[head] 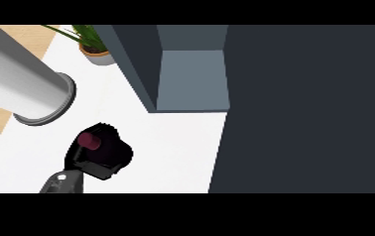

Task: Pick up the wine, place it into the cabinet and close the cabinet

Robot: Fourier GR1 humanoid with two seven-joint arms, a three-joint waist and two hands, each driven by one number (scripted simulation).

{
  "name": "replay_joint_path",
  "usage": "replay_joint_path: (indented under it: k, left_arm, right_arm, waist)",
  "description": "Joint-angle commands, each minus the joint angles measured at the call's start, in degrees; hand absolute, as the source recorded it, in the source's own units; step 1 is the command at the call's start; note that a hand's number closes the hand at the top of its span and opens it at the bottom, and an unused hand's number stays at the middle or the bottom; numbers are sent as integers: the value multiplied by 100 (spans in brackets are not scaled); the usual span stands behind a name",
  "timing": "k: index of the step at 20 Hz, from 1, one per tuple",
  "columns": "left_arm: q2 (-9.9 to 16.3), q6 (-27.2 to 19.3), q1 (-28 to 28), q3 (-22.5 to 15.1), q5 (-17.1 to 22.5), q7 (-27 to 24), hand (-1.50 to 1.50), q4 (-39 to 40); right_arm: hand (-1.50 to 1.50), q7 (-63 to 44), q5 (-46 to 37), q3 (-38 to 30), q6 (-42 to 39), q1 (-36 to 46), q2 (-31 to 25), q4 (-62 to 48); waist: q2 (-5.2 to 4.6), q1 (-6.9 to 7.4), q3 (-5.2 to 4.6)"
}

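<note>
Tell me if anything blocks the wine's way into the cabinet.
Nothing visible does. The left hand is curled round the wine on the white counter, and the cabinet stands open beyond it, up and to the right.

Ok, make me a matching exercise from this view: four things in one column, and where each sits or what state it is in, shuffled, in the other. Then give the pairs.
Things:
1. wine bottle
2. potted plant
3. cabinet
4. grey cylinder

Places or states:
A. open, its inside shelf bare
B. at the counter's far edge, left of the cabinet
C. standing at the view's left, its rimmed end down
D. gripped by the left hand, dark red cap showing

Pairs: 1-D, 2-B, 3-A, 4-C
</note>
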State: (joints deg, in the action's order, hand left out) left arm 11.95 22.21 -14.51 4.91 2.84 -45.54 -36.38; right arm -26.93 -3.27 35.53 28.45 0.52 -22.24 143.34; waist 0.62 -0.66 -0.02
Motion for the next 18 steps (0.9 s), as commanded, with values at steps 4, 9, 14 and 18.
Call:
replay_joint_path:
  k: [4,9,14,18]
  left_arm:
    - [-576,-276,854,-42,267,-102,150,-953]
    - [-710,-170,1136,-281,407,529,150,-1847]
    - [-1176,-578,1687,-782,530,1471,150,-3469]
    - [-1187,-718,1749,-1036,535,1865,150,-3884]
  right_arm:
    - [-150,-458,-499,169,118,-352,-215,1045]
    - [-150,-335,-366,-40,171,-378,-283,1157]
    - [-150,-175,-155,-104,129,-460,-377,1063]
    - [-150,-338,-425,116,205,-489,-414,1299]
  waist:
    - [-11,62,4]
    - [-22,55,4]
    - [-9,84,10]
    - [-16,29,-1]
